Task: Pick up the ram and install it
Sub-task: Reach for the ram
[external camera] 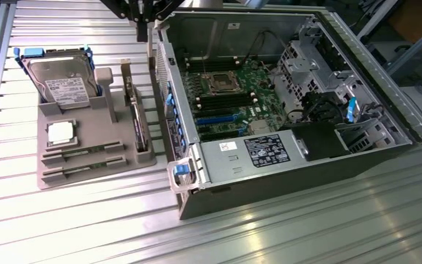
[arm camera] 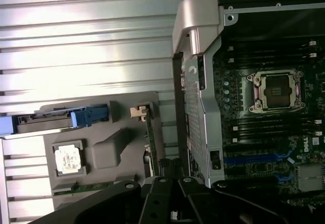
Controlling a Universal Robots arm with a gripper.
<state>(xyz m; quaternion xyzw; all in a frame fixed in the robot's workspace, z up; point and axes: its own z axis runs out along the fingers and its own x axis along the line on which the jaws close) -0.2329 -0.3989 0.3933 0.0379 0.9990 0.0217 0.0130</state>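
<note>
Wrist view, gripper (arm camera: 170,164): black fingertips pressed together, hanging between grey plastic tray (arm camera: 122,137) and open silver computer case (arm camera: 203,82).
Ram (arm camera: 84,187): slim green circuit-board stick lying in tray slot beside square silver processor (arm camera: 68,159).

Clock face laid on the exterior view, 12 at its top edge.

- Computer case (external camera: 292,184) lies open on top, so the motherboard (external camera: 229,99) can be reached from above.
- Inside the case, the power supply (external camera: 262,151) blocks 6 o'clock. The drive cage (external camera: 306,60) and black cables (external camera: 306,113) crowd 3 o'clock.
- Case wall (external camera: 165,71) stands at 9 o'clock, with a narrow lane between it and the grey tray (external camera: 86,179).
- Hand (arm camera: 170,167), fingers together, hangs over that lane.
- On the tray, the upright expansion card (external camera: 136,110) borders the lane. The hard drive (external camera: 64,82) stands tall at the tray's 11 o'clock.
- Tabletop (external camera: 306,236) is open from 4 to 7 o'clock of the case.
</note>
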